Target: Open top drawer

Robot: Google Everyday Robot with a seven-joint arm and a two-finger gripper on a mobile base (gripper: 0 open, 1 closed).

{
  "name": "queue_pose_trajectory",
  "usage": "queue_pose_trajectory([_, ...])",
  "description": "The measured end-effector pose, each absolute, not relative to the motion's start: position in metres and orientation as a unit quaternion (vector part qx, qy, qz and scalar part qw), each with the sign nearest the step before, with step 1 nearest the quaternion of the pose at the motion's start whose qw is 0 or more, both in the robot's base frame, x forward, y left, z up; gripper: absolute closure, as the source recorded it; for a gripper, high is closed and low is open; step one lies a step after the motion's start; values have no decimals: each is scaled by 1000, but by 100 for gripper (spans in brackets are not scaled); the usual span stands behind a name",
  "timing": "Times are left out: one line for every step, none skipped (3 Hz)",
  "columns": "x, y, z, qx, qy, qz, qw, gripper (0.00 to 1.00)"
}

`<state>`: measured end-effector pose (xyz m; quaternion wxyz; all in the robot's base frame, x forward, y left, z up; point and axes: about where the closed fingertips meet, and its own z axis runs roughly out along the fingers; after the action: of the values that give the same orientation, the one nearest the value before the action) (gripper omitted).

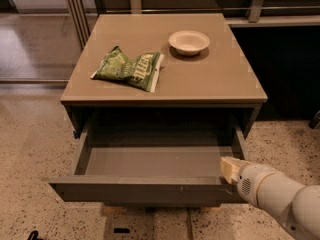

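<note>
While the gripper (230,168) meets its front rim at 4 o'clock, hold impossible to tell, the top drawer (145,190) stands pulled far out at 6 o'clock; opening looks essentially complete.

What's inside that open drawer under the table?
The top drawer shows only a bare grey floor in the part that can be seen. Its back is dark under the tabletop, and the pincer, at the front right corner, covers that bit.

The cream-tipped pincer (230,169), at the top drawer's (150,189) front right corner, joins a smooth, rounded white arm (280,196) bearing a small dotted grille (246,186).
</note>
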<state>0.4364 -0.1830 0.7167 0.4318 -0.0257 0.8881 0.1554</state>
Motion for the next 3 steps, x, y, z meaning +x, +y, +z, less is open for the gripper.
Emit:
queue_pose_trajectory([443,-190,734,-20,870,144,472,27])
queue_pose_trajectory([443,-190,734,-20,870,144,472,3])
queue_pose_trajectory([443,-190,734,-20,870,144,472,0])
